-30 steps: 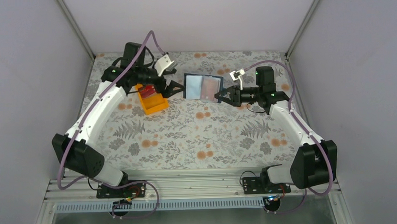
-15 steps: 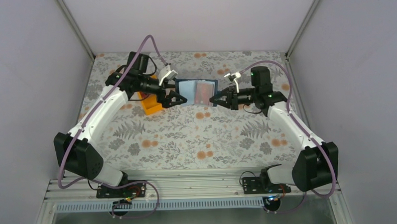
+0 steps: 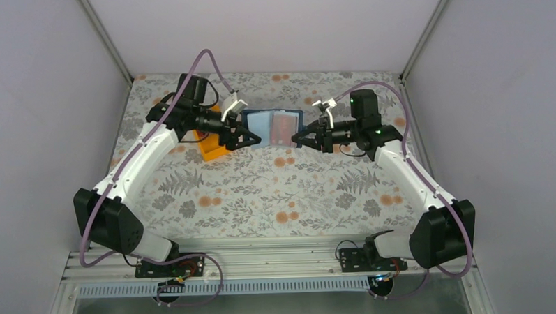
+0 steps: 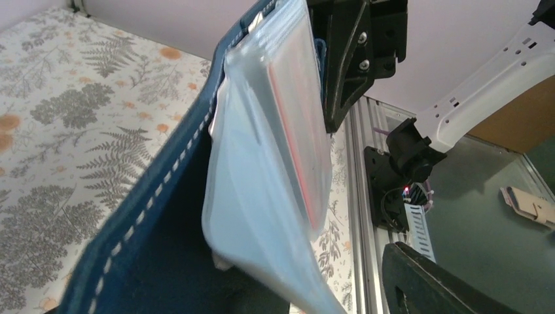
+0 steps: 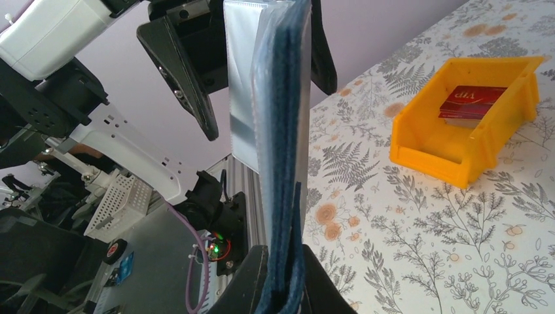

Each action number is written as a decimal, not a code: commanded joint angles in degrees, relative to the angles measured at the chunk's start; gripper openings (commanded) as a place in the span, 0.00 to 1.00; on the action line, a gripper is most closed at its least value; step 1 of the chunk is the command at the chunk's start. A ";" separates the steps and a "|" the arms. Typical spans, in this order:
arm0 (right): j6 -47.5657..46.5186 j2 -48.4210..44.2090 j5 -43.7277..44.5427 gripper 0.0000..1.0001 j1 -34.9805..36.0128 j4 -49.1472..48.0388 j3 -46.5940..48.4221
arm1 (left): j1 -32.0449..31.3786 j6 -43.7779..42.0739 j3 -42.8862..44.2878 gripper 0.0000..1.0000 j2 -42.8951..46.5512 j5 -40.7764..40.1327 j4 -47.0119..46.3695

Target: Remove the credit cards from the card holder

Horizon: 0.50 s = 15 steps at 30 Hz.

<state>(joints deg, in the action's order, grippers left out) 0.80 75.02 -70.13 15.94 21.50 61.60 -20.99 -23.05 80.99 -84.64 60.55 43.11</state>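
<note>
A: Right, the blue card holder [image 3: 273,127] is up off the floral surface [image 3: 262,192], hanging between the two pincers. The right pincer [image 3: 297,138] is clamped tight on the edge nearest it.
B: And the left pincer [image 3: 253,139]?
A: Spread wide, gripping nothing. From the right wrist view, one finger [image 5: 186,72] stands either side of the holder's far end, neither clearly touching it.
B: So which step?
A: Taking hold of the holder with the left pincer too, I'd say. A small stack of red VIP cards [image 5: 481,101] lies in the orange bin [image 5: 458,140], off behind the left pincer. Another red credit card [image 4: 291,111] sits in a clear sleeve [image 4: 255,196] straight ahead of the left pincer.
B: Next move?
A: I reckon it must close on the holder's end nearest it while the right pincer braces.
</note>
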 commanded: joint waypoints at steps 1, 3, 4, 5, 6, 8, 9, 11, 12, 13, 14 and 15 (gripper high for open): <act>-0.73 0.07 -1.16 0.04 1.21 0.42 1.78 | 0.25 0.22 -0.09 0.72 1.57 3.60 -1.78; -0.63 -0.24 -1.08 0.04 1.44 0.50 1.77 | 0.25 0.50 -0.21 0.65 1.70 4.33 -1.98; -0.67 -0.44 -0.84 0.04 1.61 0.60 1.77 | 0.26 0.54 -0.36 0.61 1.82 4.60 -1.92; -0.63 -0.65 -0.74 0.04 1.73 0.71 1.72 | 0.25 0.61 -0.49 0.56 1.93 4.84 -2.04; -0.71 -0.79 -0.59 0.04 1.80 0.78 1.62 | 0.25 0.63 -0.53 0.52 2.00 4.97 -2.04; -0.71 -1.11 -0.49 0.04 1.72 0.77 1.43 | 0.25 0.64 -0.61 0.42 2.18 5.36 -1.93; -0.79 -1.15 -0.39 0.04 1.80 0.82 1.34 | 0.27 0.64 -0.70 0.34 2.30 5.66 -2.02; -0.80 -0.74 -0.28 0.04 1.93 0.82 1.32 | 0.27 0.64 -0.95 0.20 2.49 6.46 -2.06; -0.80 -0.66 -0.27 0.04 1.90 0.90 1.40 | 0.30 0.64 -1.21 0.14 2.61 6.80 -2.06; -0.83 -0.55 -0.16 0.04 1.92 0.91 1.37 | 0.26 0.64 -1.29 0.07 2.80 6.97 -2.05; -0.92 -0.52 0.04 0.04 1.92 0.92 1.33 | 0.25 0.64 -1.31 0.03 2.94 7.12 -2.07; -0.95 -0.60 0.19 0.04 1.92 0.92 1.33 | 0.25 0.64 -1.19 0.03 3.05 7.30 -1.95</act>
<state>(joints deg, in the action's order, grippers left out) 0.75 75.02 -70.04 17.17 22.24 61.65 -20.93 -21.50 80.27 -83.37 64.34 41.89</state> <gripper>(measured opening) 0.088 0.064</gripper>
